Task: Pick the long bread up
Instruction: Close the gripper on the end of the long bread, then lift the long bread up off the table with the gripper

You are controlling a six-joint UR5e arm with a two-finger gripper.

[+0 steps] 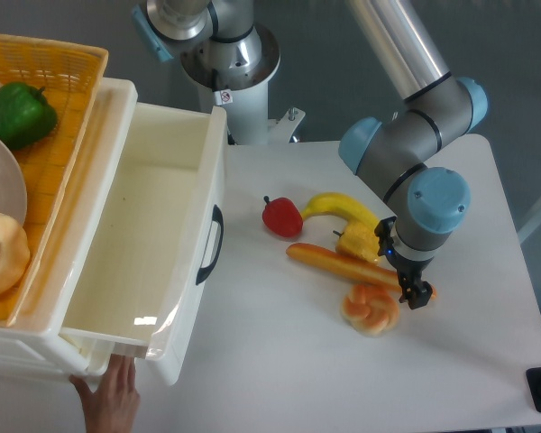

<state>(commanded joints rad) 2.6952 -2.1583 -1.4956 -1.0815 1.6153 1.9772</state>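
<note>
White table (279, 361) against a grey backdrop; the long bread (341, 264) lies flat near centre-right, between the red pepper (281, 216) and banana (337, 207) above and the knotted bun (371, 308) touching its lower right. Gripper (414, 293) sits low over the bread's right tapered end; jaw spread cannot be told from this view. Judged step: final approach/grasp; next requires closing squarely on the stick without catching the bun, then lifting.

Grey arm (406, 153), blue joint caps
</note>
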